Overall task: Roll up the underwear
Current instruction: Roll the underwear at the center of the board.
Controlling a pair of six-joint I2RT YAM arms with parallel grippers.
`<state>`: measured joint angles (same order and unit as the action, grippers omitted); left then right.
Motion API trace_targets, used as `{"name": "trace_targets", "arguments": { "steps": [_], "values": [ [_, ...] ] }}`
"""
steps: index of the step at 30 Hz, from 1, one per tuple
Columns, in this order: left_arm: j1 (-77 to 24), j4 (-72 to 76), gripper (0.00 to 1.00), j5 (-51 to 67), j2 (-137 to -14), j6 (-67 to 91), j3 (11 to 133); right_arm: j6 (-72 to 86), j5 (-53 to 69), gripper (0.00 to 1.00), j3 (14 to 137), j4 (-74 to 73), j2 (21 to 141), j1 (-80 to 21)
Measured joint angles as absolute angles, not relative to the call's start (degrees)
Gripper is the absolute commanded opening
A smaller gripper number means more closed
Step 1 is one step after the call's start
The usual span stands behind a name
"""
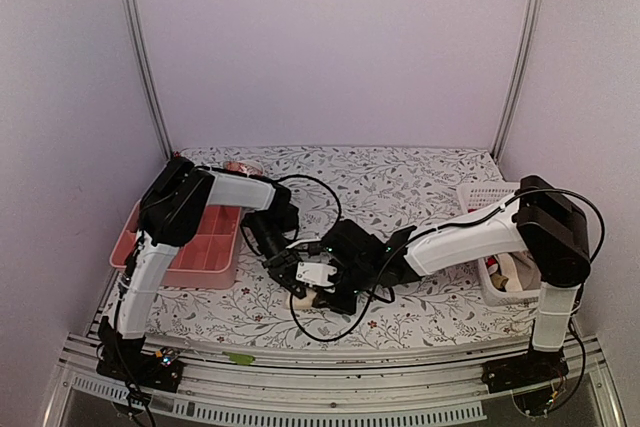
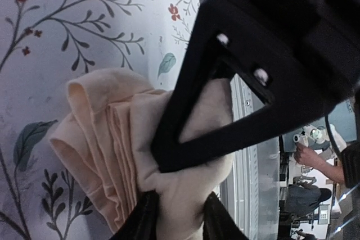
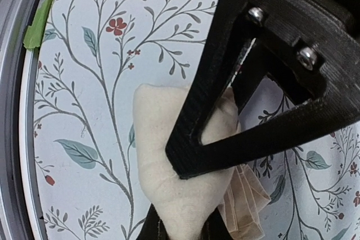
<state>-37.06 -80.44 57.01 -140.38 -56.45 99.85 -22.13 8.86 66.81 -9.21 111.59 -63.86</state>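
Note:
A bundle of beige underwear (image 1: pixel 299 291) lies on the flowered cloth near the table's front middle, where both arms meet. In the left wrist view the underwear (image 2: pixel 101 139) is folded in layers. My left gripper (image 2: pixel 179 198) has a bulge of it pinched between its fingers, and the right gripper's black triangular finger (image 2: pixel 225 82) presses on top. In the right wrist view the cream underwear (image 3: pixel 163 139) is squeezed to a point inside my right gripper (image 3: pixel 181 211). The left gripper's finger (image 3: pixel 253 111) crosses over it, and thinner folded layers (image 3: pixel 247 200) stick out to the right.
A pink divided tray (image 1: pixel 205 247) sits at the left under the left arm. At the right edge a white basket (image 1: pixel 488 193) holds more cloth (image 1: pixel 510 277). The metal front rail carries a strip of green tape (image 1: pixel 240 358), close to the bundle.

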Motion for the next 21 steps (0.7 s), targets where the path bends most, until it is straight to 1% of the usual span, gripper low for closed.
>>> {"name": "trace_targets", "arguments": {
  "steps": [1, 2, 3, 5, 9, 12, 16, 18, 21],
  "values": [
    [-36.9, -80.3, 0.44, 57.1, -140.3, -56.2, 99.8, -21.8, 9.1, 0.0, 66.8, -9.2, 111.6, -63.9],
    [-36.8, -80.0, 0.49, 56.9, -140.0, -55.9, 99.6, -21.4, 9.5, 0.0, 66.8, -9.1, 111.6, -63.8],
    [-36.6, -79.3, 0.53, 56.4, -139.4, -55.5, 99.2, -20.7, 10.1, 0.0, 66.8, -9.1, 111.6, -63.7],
    [-36.1, -77.6, 0.56, 55.8, -137.5, -54.2, 98.0, -19.4, 12.0, 0.0, 66.8, -9.1, 111.6, -63.5],
    [-32.6, -66.6, 0.59, 52.8, -126.4, -48.1, 91.1, -15.4, 20.4, 0.0, 66.8, -10.0, 111.8, -61.7],
    [-27.8, -54.3, 0.6, 51.4, -113.6, -41.9, 83.8, -11.6, 28.5, 0.0, 67.1, -10.0, 113.3, -59.3],
    [-22.0, -35.8, 0.61, 47.3, -94.0, -35.9, 70.1, -6.7, 39.9, 0.0, 69.1, -10.2, 117.1, -54.7],
    [-22.0, -28.9, 0.61, 45.2, -86.5, -35.3, 63.5, -4.3, 46.1, 0.0, 70.0, -10.1, 119.4, -52.4],
    [-24.7, -20.0, 0.62, 41.0, -76.8, -37.0, 52.4, -0.8, 54.5, 0.0, 72.4, -10.4, 123.3, -49.7]
  ]
}}
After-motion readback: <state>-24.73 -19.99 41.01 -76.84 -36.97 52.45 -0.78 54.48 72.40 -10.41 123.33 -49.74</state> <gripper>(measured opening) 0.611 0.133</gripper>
